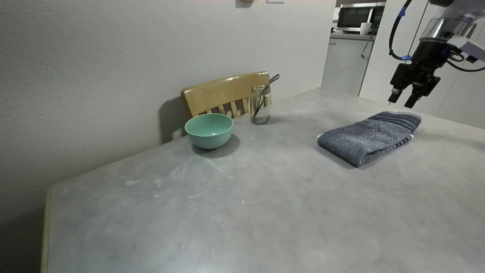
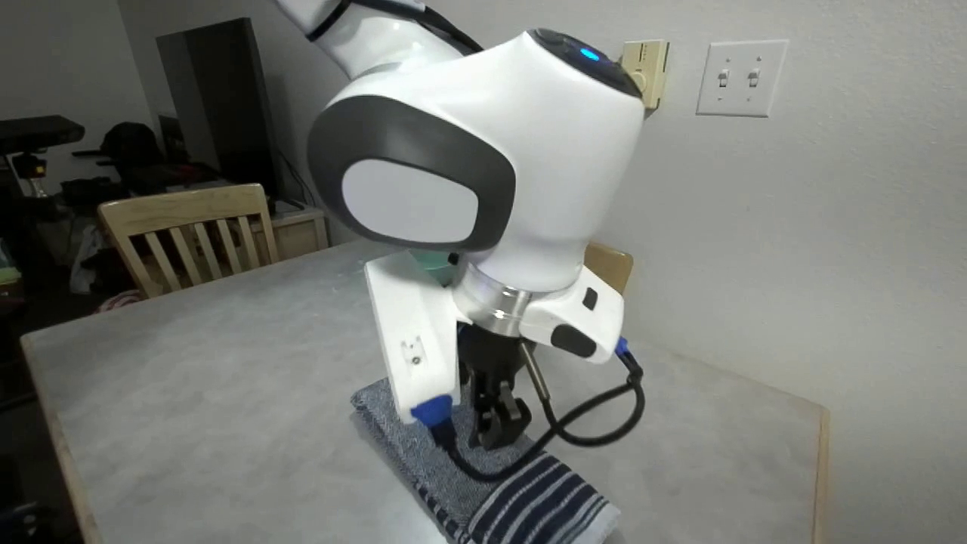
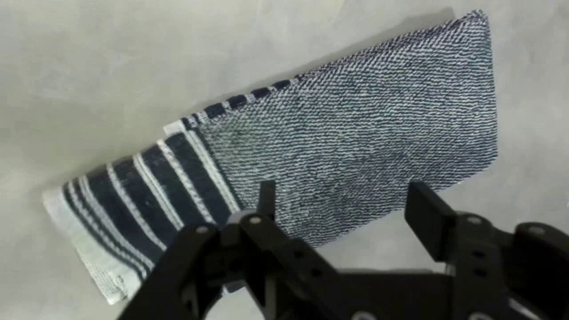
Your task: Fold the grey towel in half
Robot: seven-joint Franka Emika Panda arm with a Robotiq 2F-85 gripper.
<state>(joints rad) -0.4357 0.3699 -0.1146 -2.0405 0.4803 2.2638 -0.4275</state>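
Above folded towel (image 1: 365, 138), end effector (image 1: 401, 101)

No text, label, brand, number or sign can be read in any view. In an exterior view, the small marks on the beige wall box (image 2: 651, 63) are too fine to make out. In an exterior view, whether the microwave (image 1: 354, 17) bears any lettering cannot be told at this size.
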